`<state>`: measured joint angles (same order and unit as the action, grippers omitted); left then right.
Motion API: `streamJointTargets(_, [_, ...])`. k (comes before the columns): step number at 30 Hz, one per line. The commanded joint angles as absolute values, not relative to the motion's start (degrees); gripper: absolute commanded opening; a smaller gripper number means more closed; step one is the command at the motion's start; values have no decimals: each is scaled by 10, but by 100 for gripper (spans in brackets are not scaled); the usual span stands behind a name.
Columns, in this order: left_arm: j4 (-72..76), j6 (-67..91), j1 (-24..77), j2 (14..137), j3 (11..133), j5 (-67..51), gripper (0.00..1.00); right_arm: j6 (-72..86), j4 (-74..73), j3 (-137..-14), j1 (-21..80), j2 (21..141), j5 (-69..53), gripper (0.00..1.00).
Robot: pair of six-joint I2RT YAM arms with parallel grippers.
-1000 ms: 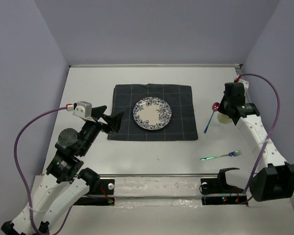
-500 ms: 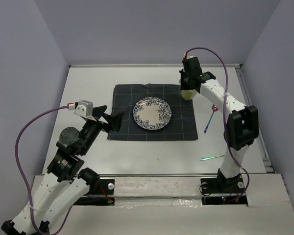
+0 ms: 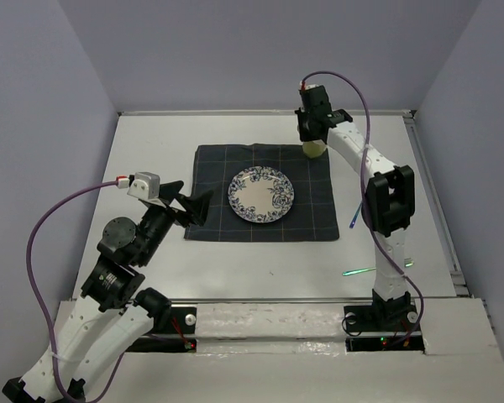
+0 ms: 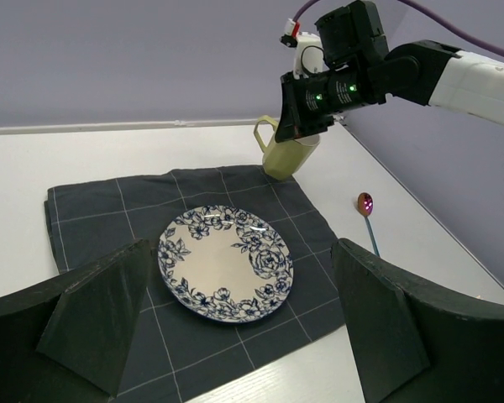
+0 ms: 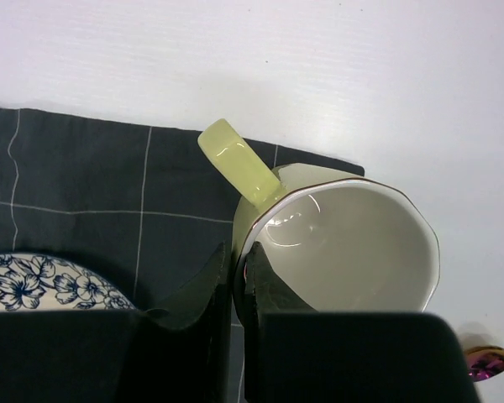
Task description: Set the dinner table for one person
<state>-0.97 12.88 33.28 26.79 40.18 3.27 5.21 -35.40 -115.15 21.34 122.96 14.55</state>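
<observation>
On the white dinner table (image 3: 151, 151) lies a dark navy checked placemat (image 3: 214, 168) with a blue floral plate (image 3: 260, 195) at its middle. My right gripper (image 3: 312, 134) is shut on the rim of a yellow-green mug (image 3: 314, 149), one finger inside and one outside. It holds the mug tilted at the placemat's far right corner. I cannot tell whether the mug's base touches down. The right wrist view shows the mug (image 5: 344, 243) in the right gripper (image 5: 238, 269). My left gripper (image 3: 193, 206) is open and empty, raised over the placemat's left edge, facing the plate (image 4: 227, 264).
A spoon (image 3: 354, 220) with a pink bowl and blue handle lies right of the placemat, also in the left wrist view (image 4: 368, 206). A shiny green fork (image 3: 353, 272) lies nearer the front right, partly behind the right arm. Walls enclose the table.
My right arm has swung left from the table's right side, carrying the mug to the placemat's far right corner. The left arm has not moved.
</observation>
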Motion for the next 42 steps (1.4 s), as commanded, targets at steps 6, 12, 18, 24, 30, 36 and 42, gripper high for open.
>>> streamJointTargets(6, [5, 115, 330, 268, 403, 38, 99, 21, -336, -1204, 211, 1252, 180, 0])
streamJointTargets(12, [5, 115, 330, 267, 403, 38, 99, 29, -336, -1197, 211, 1261, 172, 0])
streamJointTargets(18, [5, 116, 330, 265, 403, 37, 99, 34, -336, -1187, 211, 1270, 177, 15])
streamJointTargets(24, [6, 116, 330, 265, 403, 35, 99, 38, -341, -1191, 211, 1246, 197, 50])
streamJointTargets(30, [7, 117, 331, 263, 403, 33, 99, 61, -353, -1163, 206, 1174, 193, 52])
streamJointTargets(36, [6, 116, 339, 255, 403, 33, 99, 129, -305, -915, 192, 967, 231, 48])
streamJointTargets(42, [7, 117, 345, 237, 403, 30, 99, 228, -253, -647, 104, 818, 202, 45])
